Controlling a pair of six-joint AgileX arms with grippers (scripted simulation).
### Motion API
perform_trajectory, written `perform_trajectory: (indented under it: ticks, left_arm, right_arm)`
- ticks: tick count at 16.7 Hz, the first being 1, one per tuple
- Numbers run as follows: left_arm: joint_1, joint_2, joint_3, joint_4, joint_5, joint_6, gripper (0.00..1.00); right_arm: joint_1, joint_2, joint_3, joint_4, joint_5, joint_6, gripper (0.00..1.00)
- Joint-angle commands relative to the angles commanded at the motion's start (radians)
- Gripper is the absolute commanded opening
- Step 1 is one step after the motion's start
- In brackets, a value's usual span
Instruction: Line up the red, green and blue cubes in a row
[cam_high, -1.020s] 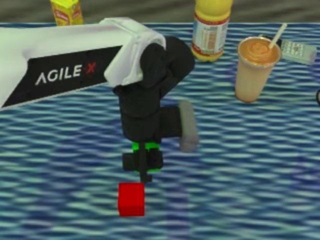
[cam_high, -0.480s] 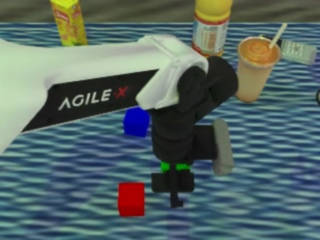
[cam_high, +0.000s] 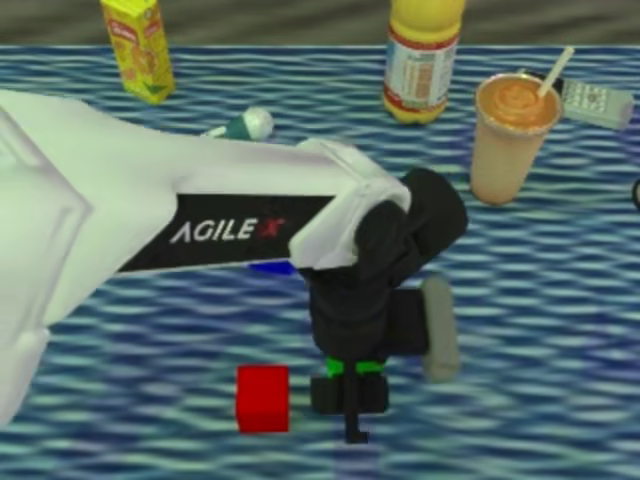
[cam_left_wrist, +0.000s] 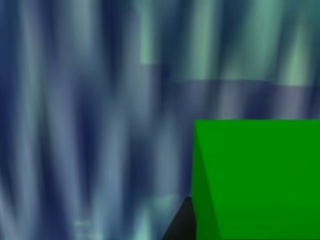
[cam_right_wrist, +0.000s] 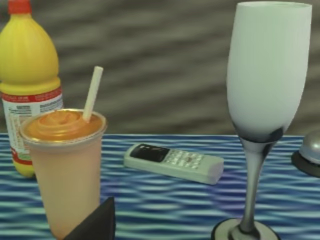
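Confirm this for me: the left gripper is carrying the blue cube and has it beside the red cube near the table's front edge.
One thing is wrong: the cube in the left gripper is the green cube, not the blue one. The left wrist view shows it filling the space at the gripper, and the top view shows green at the gripper, right of the red cube. The blue cube lies mostly hidden under the arm.

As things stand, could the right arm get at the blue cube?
Probably not cleanly. The blue cube lies almost wholly under the left arm, whose left gripper holds the green cube beside the red cube.
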Motion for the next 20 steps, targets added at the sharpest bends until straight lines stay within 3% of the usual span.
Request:
perform_trajectory:
  ticks: [5, 18, 20]
  left_arm:
    - [-0.002, 0.014, -0.017, 0.026, -0.001, 0.0, 0.0]
    - [-0.002, 0.014, -0.017, 0.026, -0.001, 0.0, 0.98]
    - [-0.002, 0.014, -0.017, 0.026, -0.001, 0.0, 1.0]
  right_arm:
    - [0.0, 0.0, 0.0, 0.0, 0.0, 0.0, 1.0]
    - [0.0, 0.0, 0.0, 0.0, 0.0, 0.0, 1.0]
    - [0.0, 0.0, 0.0, 0.0, 0.0, 0.0, 1.0]
